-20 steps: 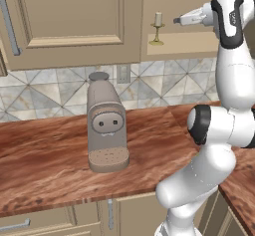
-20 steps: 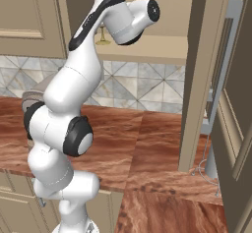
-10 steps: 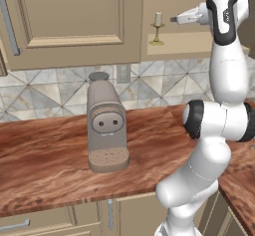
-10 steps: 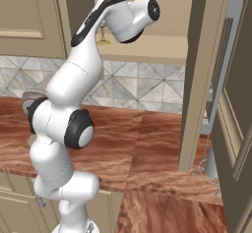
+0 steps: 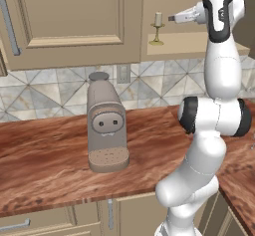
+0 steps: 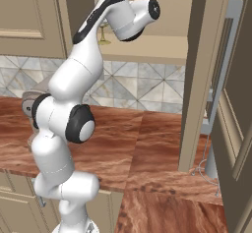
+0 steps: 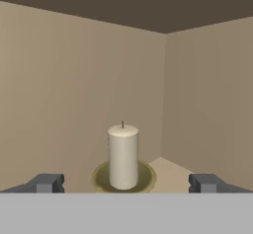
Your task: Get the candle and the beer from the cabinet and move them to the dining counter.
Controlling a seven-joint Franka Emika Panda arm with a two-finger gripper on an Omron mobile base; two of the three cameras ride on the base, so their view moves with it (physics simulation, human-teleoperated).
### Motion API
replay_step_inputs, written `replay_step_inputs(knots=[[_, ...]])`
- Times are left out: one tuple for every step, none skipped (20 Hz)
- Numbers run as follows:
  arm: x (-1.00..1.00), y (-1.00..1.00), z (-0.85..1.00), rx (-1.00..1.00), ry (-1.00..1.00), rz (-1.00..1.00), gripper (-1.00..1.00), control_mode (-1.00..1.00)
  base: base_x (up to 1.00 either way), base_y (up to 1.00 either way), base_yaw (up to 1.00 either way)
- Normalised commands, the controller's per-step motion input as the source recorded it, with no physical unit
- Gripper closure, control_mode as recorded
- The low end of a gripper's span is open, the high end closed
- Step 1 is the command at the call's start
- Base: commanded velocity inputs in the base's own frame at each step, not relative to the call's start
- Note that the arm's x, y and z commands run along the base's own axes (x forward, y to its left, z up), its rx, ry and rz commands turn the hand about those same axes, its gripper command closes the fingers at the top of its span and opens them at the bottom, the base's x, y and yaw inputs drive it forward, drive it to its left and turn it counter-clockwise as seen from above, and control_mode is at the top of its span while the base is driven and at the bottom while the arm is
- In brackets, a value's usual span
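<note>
In the left base view, the white candle (image 5: 158, 19) in its brass holder is standing upright on the shelf of the open upper cabinet (image 5: 199, 43). The gripper (image 5: 172, 18) is pointing at the candle from just beside it, level with the wax, not touching it. Below the cabinet, a grey-brown coffee machine (image 5: 105, 123) is sitting on the wood-grain counter (image 5: 45, 160) against the tiled backsplash (image 5: 55, 88).

In the right base view, the arm is reaching up into the cabinet (image 6: 157, 49), and the candle's brass foot (image 6: 103, 41) is peeking out on the shelf behind the forearm. The cabinet's door (image 6: 204, 74) is hanging open to the right of the shelf.

In the hand view, the candle (image 7: 123, 155) is standing dead centre on the cabinet shelf (image 7: 170, 176), near the back corner. The fingertips (image 7: 45, 182) are spread fully apart, flanking the candle on either side and holding nothing.
</note>
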Motion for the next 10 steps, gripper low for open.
replay_step_inputs(knots=[[0.13,0.0,0.0,0.0,0.0,0.0,-1.0,-1.0,0.0,0.0,0.0],[0.15,0.0,0.0,0.0,0.0,0.0,-1.0,-1.0,0.0,0.0,0.0],[0.13,0.01,0.0,0.0,0.0,0.0,-1.0,-1.0,0.0,0.0,0.0],[0.09,0.0,0.0,0.0,0.0,0.0,-1.0,-1.0,0.0,0.0,0.0],[0.08,0.0,0.0,0.0,0.0,0.0,-1.0,-1.0,0.0,0.0,0.0],[0.06,0.0,0.0,0.0,0.0,0.0,-1.0,-1.0,0.0,0.0,0.0],[0.06,0.0,0.0,0.0,0.0,0.0,-1.0,-1.0,0.0,0.0,0.0],[0.06,0.05,0.0,0.0,0.0,0.0,-1.0,-1.0,0.0,0.0,0.0],[0.06,0.06,0.0,0.0,0.0,0.0,-1.0,-1.0,0.0,0.0,0.0],[0.06,0.06,0.0,0.0,0.0,0.0,-1.0,-1.0,0.0,0.0,0.0]])
